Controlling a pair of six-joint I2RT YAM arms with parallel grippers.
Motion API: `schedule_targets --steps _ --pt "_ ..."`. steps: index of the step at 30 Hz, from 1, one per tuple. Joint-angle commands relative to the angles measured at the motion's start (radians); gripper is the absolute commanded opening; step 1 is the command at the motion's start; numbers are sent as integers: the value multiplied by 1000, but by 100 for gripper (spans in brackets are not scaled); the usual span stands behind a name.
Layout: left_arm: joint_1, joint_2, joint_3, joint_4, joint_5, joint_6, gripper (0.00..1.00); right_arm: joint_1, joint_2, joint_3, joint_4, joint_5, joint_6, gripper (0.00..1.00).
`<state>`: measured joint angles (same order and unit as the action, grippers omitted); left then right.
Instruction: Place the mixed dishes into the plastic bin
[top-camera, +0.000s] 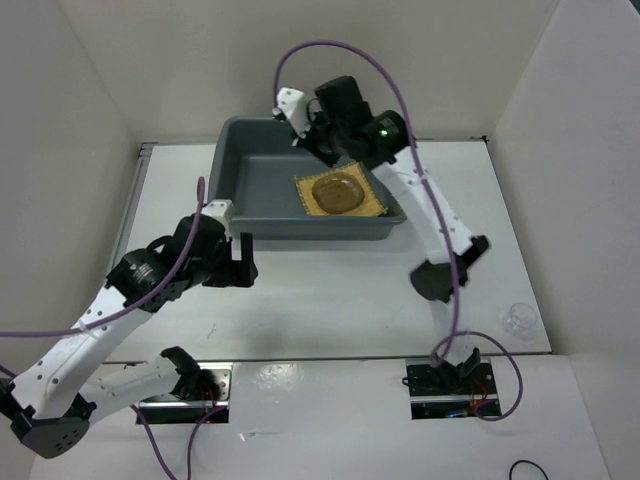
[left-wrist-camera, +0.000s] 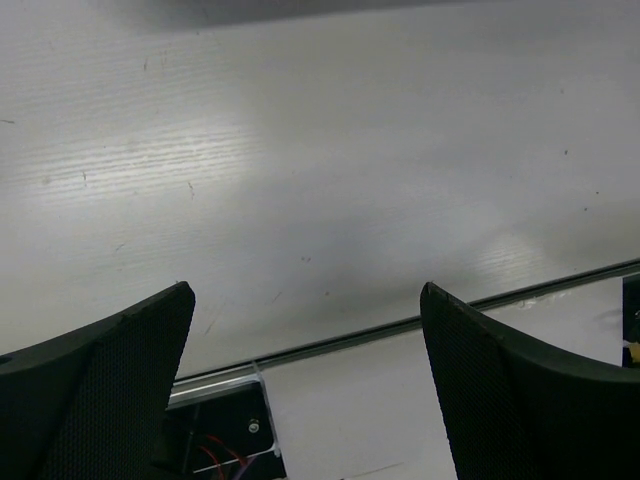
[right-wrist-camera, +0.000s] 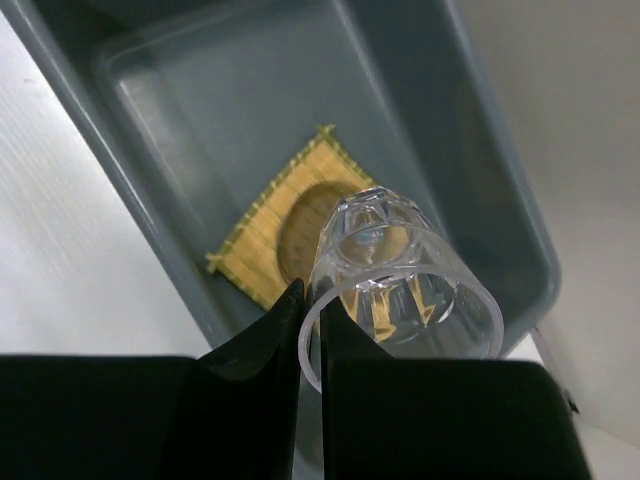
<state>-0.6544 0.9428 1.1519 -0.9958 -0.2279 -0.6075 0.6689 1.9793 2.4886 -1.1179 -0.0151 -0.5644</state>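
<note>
White table (top-camera: 330, 300): mat (top-camera: 377, 205) and plate (top-camera: 338, 191) already in the bin (top-camera: 250, 190); my right gripper (right-wrist-camera: 305, 305) pinches the cup (right-wrist-camera: 400, 280) above it, left gripper (left-wrist-camera: 307, 292) wide, empty

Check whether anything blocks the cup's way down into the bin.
Nothing visible does. The right hand pinches the cup by its rim over the open bin. Only the mat with a plate on it lies on the bin floor, with bare floor beside them.
</note>
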Motion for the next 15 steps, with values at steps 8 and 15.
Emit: schedule_targets --steps 8,15 --pt "7 -190 0 54 -126 -35 100 29 579 608 -54 -8 -41 0" --pt "16 -76 23 -39 -211 -208 100 29 785 645 6 -177 -51 0"
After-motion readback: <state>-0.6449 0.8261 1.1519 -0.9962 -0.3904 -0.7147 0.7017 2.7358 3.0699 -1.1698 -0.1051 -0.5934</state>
